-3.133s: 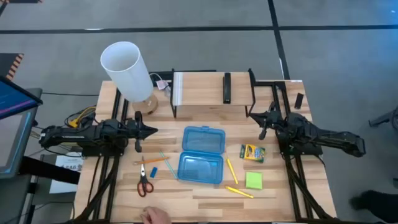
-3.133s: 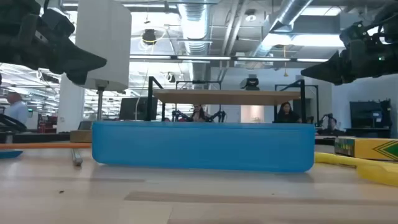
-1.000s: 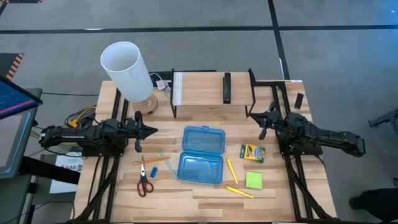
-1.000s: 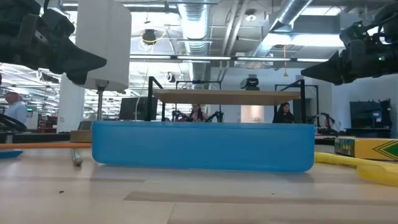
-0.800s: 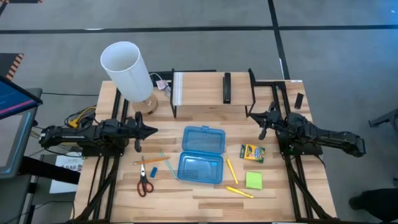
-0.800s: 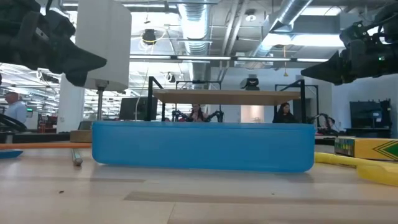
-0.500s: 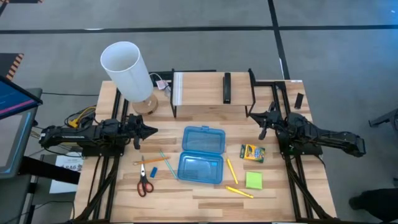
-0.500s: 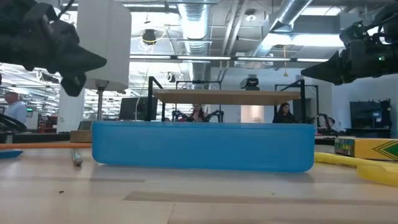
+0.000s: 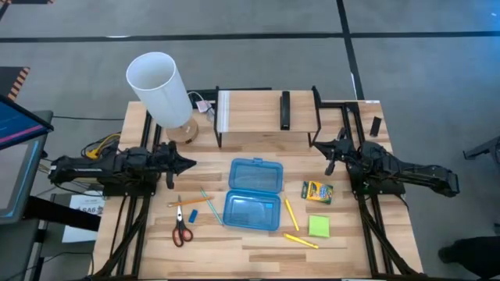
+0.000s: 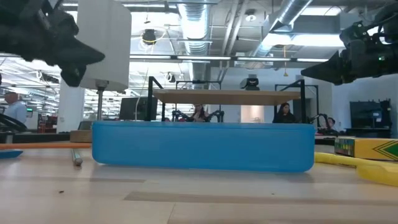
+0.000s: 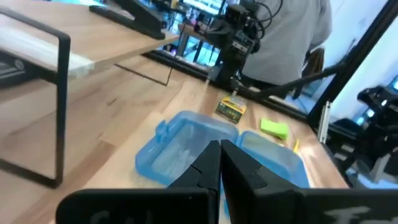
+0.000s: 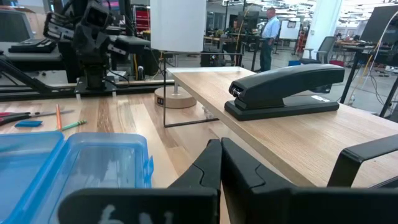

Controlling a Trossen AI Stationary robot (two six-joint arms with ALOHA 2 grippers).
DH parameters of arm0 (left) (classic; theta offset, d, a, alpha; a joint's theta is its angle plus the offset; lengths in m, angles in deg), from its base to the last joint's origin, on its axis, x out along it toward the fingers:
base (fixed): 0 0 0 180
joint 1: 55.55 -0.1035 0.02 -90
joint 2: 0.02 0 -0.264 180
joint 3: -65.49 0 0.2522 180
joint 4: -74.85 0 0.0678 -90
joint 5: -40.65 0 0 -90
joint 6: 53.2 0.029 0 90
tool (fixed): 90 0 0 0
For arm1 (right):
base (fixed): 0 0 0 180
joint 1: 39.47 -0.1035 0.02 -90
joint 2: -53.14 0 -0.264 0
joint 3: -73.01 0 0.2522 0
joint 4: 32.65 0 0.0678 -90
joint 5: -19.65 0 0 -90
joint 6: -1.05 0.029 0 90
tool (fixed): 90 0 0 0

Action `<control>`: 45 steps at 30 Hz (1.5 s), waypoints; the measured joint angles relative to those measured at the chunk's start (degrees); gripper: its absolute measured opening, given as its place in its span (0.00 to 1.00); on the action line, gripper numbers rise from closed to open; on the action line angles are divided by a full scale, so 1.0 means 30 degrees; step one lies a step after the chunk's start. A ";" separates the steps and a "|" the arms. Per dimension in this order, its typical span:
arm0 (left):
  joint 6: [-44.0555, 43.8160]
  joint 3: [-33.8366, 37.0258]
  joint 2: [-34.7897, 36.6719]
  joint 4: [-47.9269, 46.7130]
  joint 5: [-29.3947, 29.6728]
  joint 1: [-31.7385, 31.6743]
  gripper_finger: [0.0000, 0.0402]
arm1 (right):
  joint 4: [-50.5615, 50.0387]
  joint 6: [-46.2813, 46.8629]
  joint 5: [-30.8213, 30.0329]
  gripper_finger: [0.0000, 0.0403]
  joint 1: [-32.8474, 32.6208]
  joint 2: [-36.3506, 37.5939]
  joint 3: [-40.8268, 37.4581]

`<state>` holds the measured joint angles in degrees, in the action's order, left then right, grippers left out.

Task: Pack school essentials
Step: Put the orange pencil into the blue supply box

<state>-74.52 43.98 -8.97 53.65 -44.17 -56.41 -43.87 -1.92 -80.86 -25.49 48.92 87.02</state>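
- Nothing is packed so far: the blue case lies open in the middle of the table with both halves empty, as far as the high view shows.
- Left of the case lie the red-handled scissors, an orange pencil, a small blue eraser and a thin light-blue stick, all apart from the case.
- Right of it are the crayon box and, nearer the front edge, the green sticky-note pad; one yellow pencil lies just beside the case, another near the pad.
- The left gripper hangs in the air over the table's left side, near the lamp, its fingers pressed together and empty.
- The right gripper hovers over the back right of the table, by the shelf (a black stapler sits on it); its fingers also meet, pinching nothing.
- Every item is yet to be picked up and placed in the case, and by my reading the lid would then need closing, so the job stands at its very start.
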 joint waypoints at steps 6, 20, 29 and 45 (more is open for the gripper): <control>0.0446 -0.1449 -0.2368 -0.2207 0.0060 0.0817 0.00 | 0.0007 0.0000 -0.0002 0.07 0.0005 -0.0005 0.0000; -0.2115 -0.5671 -1.0171 -0.8001 -0.0837 0.5351 0.20 | 0.0006 0.0000 0.0005 0.07 0.0005 -0.0005 0.0006; -0.5912 -0.5881 -1.4136 -0.8306 -0.0314 1.0088 0.41 | 0.0004 0.0000 0.0004 0.07 0.0001 0.0001 0.0003; -0.8680 -0.5888 -1.9491 -0.8205 0.1409 1.1666 0.44 | 0.0007 0.0000 -0.0002 0.07 0.0005 0.0002 0.0007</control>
<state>-100.56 26.32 -67.44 29.03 -39.94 -21.41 -43.85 -1.92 -80.87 -25.47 48.93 87.04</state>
